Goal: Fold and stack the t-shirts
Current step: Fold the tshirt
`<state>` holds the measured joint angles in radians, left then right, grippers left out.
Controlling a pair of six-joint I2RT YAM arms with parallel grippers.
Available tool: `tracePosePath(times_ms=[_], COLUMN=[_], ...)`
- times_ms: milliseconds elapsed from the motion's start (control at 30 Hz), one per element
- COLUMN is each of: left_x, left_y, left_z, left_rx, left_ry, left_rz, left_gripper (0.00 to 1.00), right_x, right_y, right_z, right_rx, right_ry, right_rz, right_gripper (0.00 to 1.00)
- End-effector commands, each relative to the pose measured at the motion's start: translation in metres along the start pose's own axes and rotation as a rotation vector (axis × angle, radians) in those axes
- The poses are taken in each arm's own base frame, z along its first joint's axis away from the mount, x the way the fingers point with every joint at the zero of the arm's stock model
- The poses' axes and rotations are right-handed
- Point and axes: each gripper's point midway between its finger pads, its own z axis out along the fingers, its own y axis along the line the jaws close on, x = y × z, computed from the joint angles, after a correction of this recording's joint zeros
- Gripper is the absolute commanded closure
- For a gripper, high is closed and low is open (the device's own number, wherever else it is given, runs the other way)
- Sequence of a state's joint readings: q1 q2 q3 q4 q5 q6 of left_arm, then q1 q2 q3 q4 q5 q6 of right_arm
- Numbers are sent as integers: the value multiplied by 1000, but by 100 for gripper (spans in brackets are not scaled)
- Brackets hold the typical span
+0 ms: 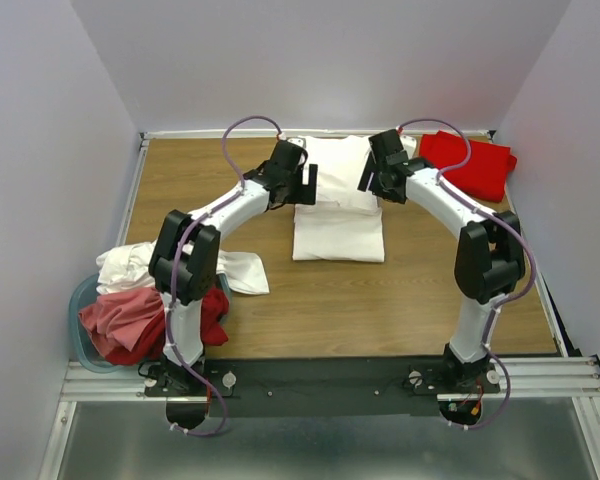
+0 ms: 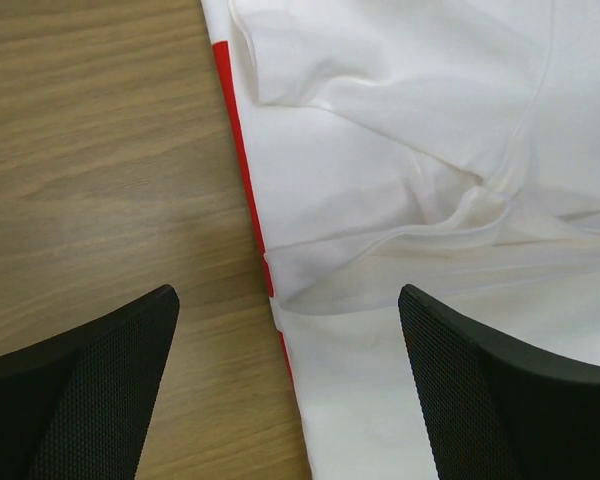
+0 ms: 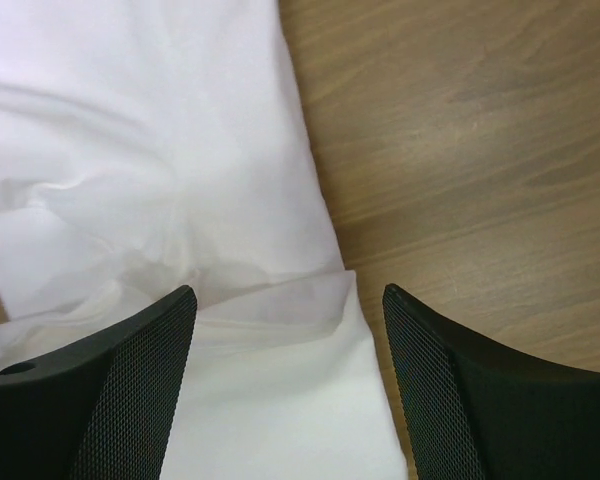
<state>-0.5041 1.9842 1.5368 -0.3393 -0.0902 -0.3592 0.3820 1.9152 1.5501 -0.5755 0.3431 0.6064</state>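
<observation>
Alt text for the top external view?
Both arms reach over a white t-shirt at centre, left tool and right tool open above it. A folded red t-shirt lies at the far right; a heap of white and red shirts fills a tub near left.

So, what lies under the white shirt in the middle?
A thin red strip peeks out at the white shirt's left edge. The rest is covered, so I cannot tell what it is.
</observation>
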Motion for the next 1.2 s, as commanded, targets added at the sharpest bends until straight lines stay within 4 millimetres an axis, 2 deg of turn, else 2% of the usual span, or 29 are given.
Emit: tracePosePath(times_ms=[0, 33, 100, 167, 200, 233, 367, 633, 767, 800, 867, 1033, 1167], left_x=[-22, -27, -15, 3, 19, 25, 40, 65, 84, 97, 99, 127, 145], left_y=[-3, -8, -11, -18, -19, -32, -59, -89, -89, -89, -97, -97, -94], left_z=[-40, -50, -53, -58, -57, -59, -69, -56, -41, -40, -39, -31, -28], left_rx=[2, 30, 45, 77, 81, 115, 183, 262, 256, 271, 300, 305, 286], left_ry=[-96, -127, -112, -90, -63, -65, -72, -45, -11, 25, 12, 59, 88], left_rz=[1, -4, -24, -41, -45, -40, -45, -84, -112, -112, -116, -122, -111], left_gripper=[2, 2, 2, 2, 2, 2, 2, 2, 2, 2, 2, 2, 2], right_x=[-24, -21, -13, 4, 9, 13, 43, 73, 86, 92, 91, 86, 68], right_y=[22, 24, 34, 40, 45, 48, 64, 65, 61, 60, 57, 50, 53], right_z=[-31, -33, -40, -43, -49, -51, -54, -32, -16, -9, -2, 14, 28], right_rx=[-135, -156, -221, -250, -276, -289, -348, -324, -286, -274, -245, -167, -148], right_ry=[-31, -19, 19, 57, 71, 79, 159, 249, 279, 295, 284, 248, 207], right_rz=[-27, -37, -44, -63, -68, -73, -100, -107, -109, -111, -109, -96, -99], right_gripper=[18, 18, 18, 18, 18, 18, 19, 19, 19, 19, 20, 19, 19])
